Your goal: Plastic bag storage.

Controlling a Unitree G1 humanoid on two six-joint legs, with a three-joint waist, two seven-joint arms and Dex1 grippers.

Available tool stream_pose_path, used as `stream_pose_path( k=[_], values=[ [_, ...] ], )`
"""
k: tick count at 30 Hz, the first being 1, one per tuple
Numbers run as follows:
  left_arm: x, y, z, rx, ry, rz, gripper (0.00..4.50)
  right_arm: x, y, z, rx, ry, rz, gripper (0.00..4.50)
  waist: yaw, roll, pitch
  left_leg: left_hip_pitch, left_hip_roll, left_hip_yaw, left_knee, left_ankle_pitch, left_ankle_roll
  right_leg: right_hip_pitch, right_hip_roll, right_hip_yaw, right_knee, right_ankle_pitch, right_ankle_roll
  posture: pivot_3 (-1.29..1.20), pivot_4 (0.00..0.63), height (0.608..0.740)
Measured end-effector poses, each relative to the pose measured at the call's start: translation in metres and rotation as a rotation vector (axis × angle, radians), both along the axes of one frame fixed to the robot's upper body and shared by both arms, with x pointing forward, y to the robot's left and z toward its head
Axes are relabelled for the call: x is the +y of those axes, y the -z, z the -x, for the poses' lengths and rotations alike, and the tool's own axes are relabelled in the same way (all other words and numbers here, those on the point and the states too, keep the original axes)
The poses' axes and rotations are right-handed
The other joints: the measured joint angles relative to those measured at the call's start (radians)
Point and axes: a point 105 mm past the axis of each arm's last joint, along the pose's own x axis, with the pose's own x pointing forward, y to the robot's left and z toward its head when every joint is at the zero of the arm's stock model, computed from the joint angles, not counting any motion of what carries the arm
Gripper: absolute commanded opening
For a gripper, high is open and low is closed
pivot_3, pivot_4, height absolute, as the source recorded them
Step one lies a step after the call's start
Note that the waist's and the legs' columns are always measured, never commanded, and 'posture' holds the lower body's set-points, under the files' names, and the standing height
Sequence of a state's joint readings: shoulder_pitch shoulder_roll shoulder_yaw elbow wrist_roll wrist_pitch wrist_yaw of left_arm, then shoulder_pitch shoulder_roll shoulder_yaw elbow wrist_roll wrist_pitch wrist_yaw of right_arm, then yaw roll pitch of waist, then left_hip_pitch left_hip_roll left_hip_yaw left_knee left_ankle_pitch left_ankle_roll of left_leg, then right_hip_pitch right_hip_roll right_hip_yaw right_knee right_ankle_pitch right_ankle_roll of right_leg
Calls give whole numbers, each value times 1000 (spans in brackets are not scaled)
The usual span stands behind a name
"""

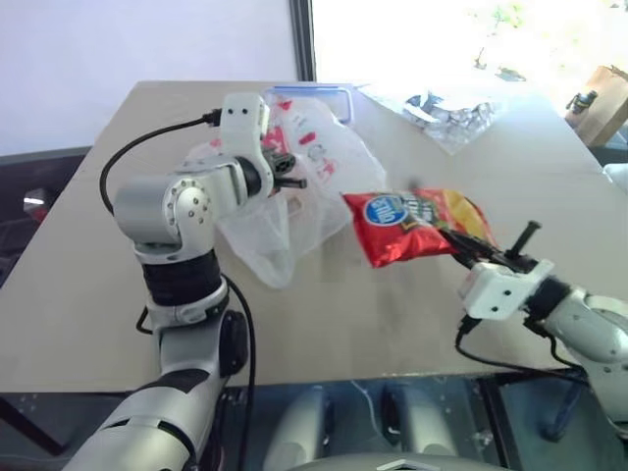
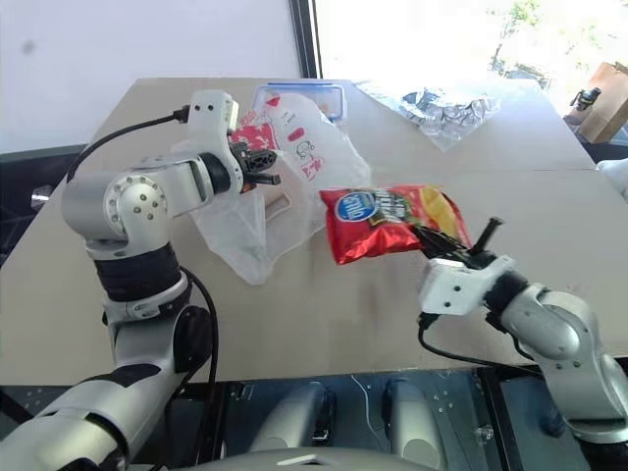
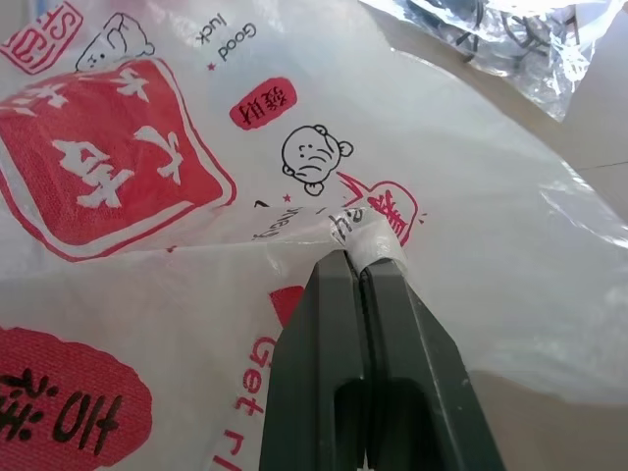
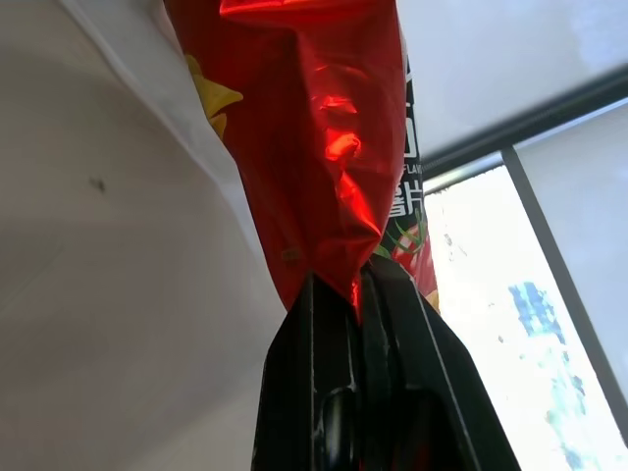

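The left gripper point(image 3: 358, 270) is clamped on a fold of the plastic bag point(image 1: 304, 186), which hangs beneath it onto the table point(image 1: 392, 314). The right gripper point(image 4: 355, 294) pinches the red snack packet point(image 1: 412, 226), held just beside the bag.

This looks like a plain test room or lab rather than a home. 2 broad, bare beige tabletops point(image 1: 324, 304) stand pushed together edge to edge, with no cloth or tableware. Behind them are a blank pale wall point(image 1: 147, 39) and a large bright window with a dark upright frame post point(image 1: 302, 39). Loose black cables point(image 1: 132, 147) run openly along the robot's silver arms above the tabletops.
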State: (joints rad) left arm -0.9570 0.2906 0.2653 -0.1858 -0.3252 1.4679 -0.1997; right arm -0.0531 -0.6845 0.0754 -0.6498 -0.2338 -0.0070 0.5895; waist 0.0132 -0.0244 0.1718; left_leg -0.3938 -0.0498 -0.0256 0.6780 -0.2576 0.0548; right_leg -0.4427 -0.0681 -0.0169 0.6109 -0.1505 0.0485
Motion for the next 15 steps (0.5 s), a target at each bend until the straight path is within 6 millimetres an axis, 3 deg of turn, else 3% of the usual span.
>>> stream_pose_path(
  k=[4, 7, 13, 15],
  values=[
    [-1, -9, 1, -22, 24, 11, 0, 6, 1, 1, 45, -49, 1, 39, 1, 0, 0, -1, -1, -1, 0, 0, 0, 0, -1, 0, -1, 1, -2, 0, 150, 740],
    [2, -16, 3, -37, 35, 54, 0, 5, 1, -11, 59, -61, 26, 39, -3, -1, 0, 0, -1, 0, 0, 0, 0, 0, 0, 0, -1, 1, -2, 0, 150, 740],
    [-5, -31, 17, -114, 114, 71, 0, 45, 7, -38, 96, -177, -16, 39, -13, 0, 1, 0, 1, 0, -1, 1, -1, -1, 1, 1, 0, 1, -3, 0, 150, 740],
    [-7, -32, 19, -117, 127, 70, 0, 64, 1, -36, 94, -243, -56, 39, -16, 0, 1, 0, 1, 0, -1, 1, -1, -1, 1, 1, 0, 1, -3, 0, 150, 740]
  ],
)
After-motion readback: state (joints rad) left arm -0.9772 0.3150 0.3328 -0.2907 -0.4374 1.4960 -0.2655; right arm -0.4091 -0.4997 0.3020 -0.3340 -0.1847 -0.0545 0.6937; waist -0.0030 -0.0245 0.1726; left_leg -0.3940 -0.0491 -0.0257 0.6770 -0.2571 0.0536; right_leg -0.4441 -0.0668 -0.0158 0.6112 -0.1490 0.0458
